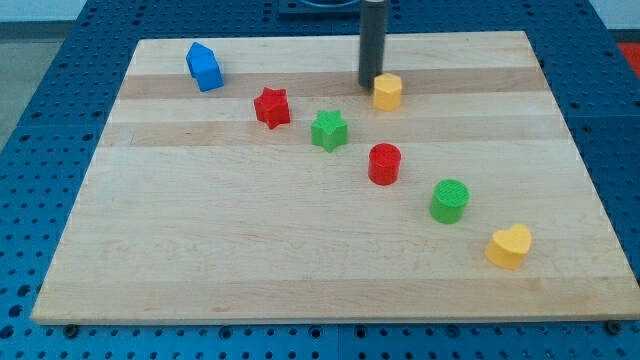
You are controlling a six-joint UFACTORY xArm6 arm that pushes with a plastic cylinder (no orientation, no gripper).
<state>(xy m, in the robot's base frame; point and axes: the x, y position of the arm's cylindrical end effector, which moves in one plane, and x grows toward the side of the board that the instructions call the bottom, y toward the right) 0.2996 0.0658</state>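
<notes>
My tip (369, 86) rested just left of the small yellow hexagonal block (388, 91) on the pale wooden tabletop (200, 250), apparently touching it, with the green star-shaped block (328, 130) lower left; no writing was legible.

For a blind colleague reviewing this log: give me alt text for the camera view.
My tip rests beside a yellow hexagonal block near the top of a wooden board. A blue block, red star, green star, red cylinder, green cylinder and yellow heart trail diagonally toward the view's bottom right.
</notes>
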